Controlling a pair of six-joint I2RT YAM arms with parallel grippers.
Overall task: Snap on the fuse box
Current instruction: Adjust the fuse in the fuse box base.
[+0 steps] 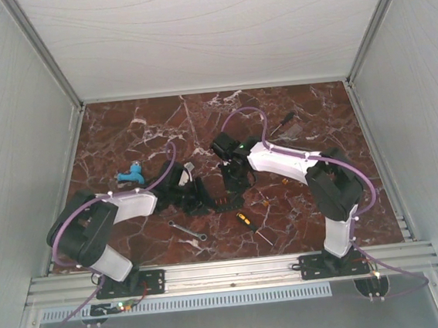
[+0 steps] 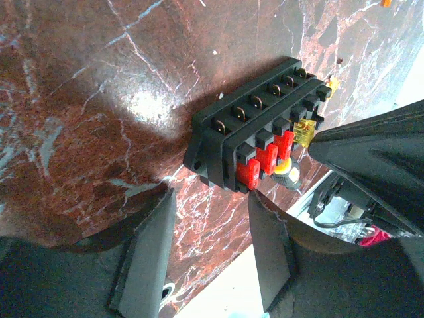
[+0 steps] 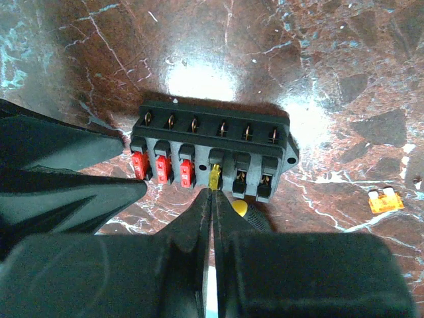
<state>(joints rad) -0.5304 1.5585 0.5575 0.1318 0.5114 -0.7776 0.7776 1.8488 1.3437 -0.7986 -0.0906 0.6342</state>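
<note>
Plastic of the fuse box looks hard and light, so I judge it is stiff in the grip but slides easily on the polished marble table. It lies flat near the middle of the table, a little toward the near edge, between the two grippers. Three red fuses and one yellow fuse sit in its front row. They are small and probably easy to bend. The best hold is on the two short ends or the long side walls, away from the fuses.

Left gripper comes low from the left side with its fingers about half apart and nothing between them. The corner of the box is just in front of one fingertip.

Right gripper points down at the front row with its fingers pressed together, the tips touching the yellow fuse. I cannot tell if the fuse is pinched. A yellow-and-black screwdriver lies just beside the box, under this gripper. No cover is clearly visible.
</note>
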